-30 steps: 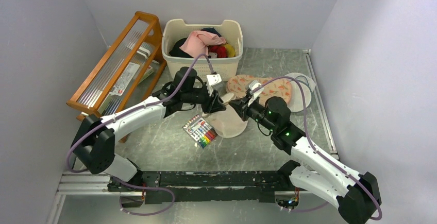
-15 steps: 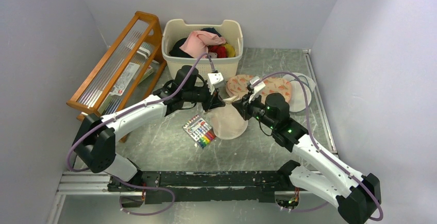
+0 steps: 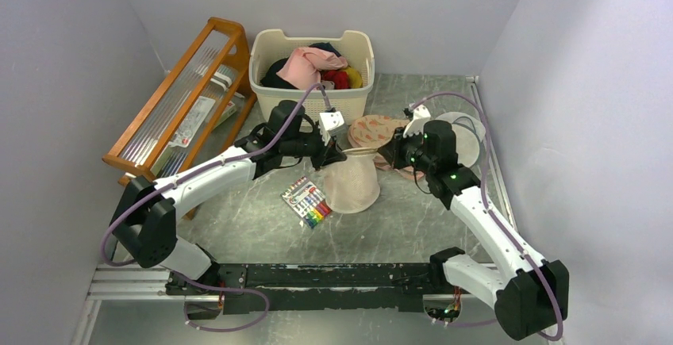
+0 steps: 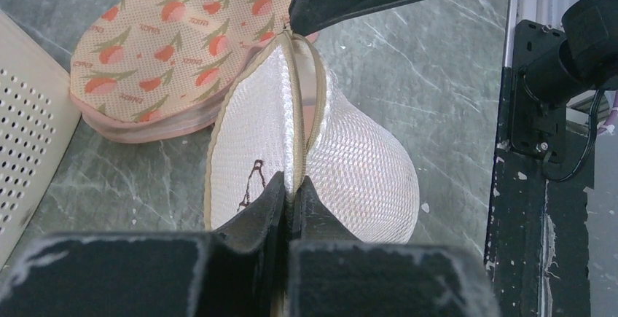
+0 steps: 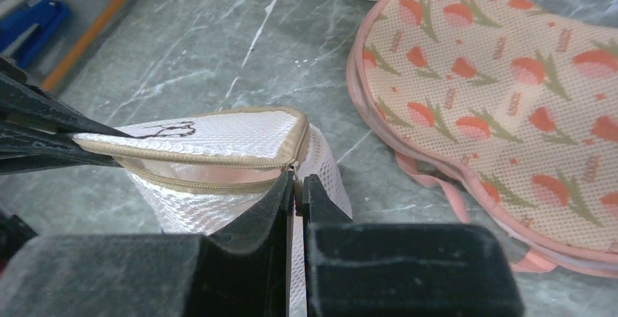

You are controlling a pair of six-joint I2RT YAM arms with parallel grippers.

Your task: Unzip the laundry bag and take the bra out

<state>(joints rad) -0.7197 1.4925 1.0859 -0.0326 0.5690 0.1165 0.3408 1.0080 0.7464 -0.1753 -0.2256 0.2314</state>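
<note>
The cream mesh laundry bag stands lifted at the table's middle, stretched between both grippers. My left gripper is shut on its rim seam beside the black emblem. My right gripper is shut on the zip pull at the opposite end. The zip gapes open along the rim, and pale pink fabric shows inside the gap. The bra itself cannot be made out.
A peach tulip-print pouch lies just behind the bag, with a white mesh disc to its right. A cream basket of clothes stands at the back, a wooden rack at the left, and a marker pack to the left of the bag.
My right gripper has pulled away to the right and back with the zip pull, opening the zip. The bag has been drawn taut between the grippers. The left gripper has barely moved.
</note>
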